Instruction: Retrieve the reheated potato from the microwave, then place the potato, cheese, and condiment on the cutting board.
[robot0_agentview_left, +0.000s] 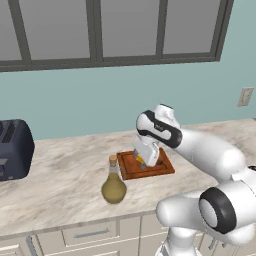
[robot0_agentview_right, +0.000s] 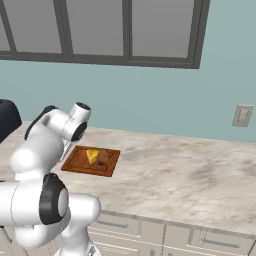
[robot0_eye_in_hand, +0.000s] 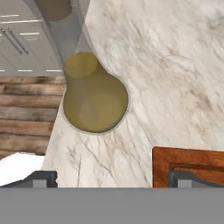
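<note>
Cheese (robot0_agentview_right: 91, 155) and potato (robot0_agentview_right: 102, 157) lay touching on the cutting board (robot0_agentview_right: 80, 161). My hand (robot0_agentview_left: 145, 156), fingers spread and empty, hovered over the board's edge. The condiment (robot0_agentview_left: 114, 186) stood on the table (robot0_agentview_left: 60, 175) at eight o'clock from the board, likely my next pick.

text: none readable | labels: none on condiment (robot0_agentview_left: 114, 186) | toaster (robot0_agentview_left: 15, 149) front possibly too blurred to tell

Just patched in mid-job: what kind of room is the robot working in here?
Almost certainly a home kitchen, rendered in simulation. A marbled beige stone countertop runs over pale grey drawer fronts, a dark blue toaster sits on it, and a reddish-brown wooden cutting board carries a yellow cheese wedge.
</note>
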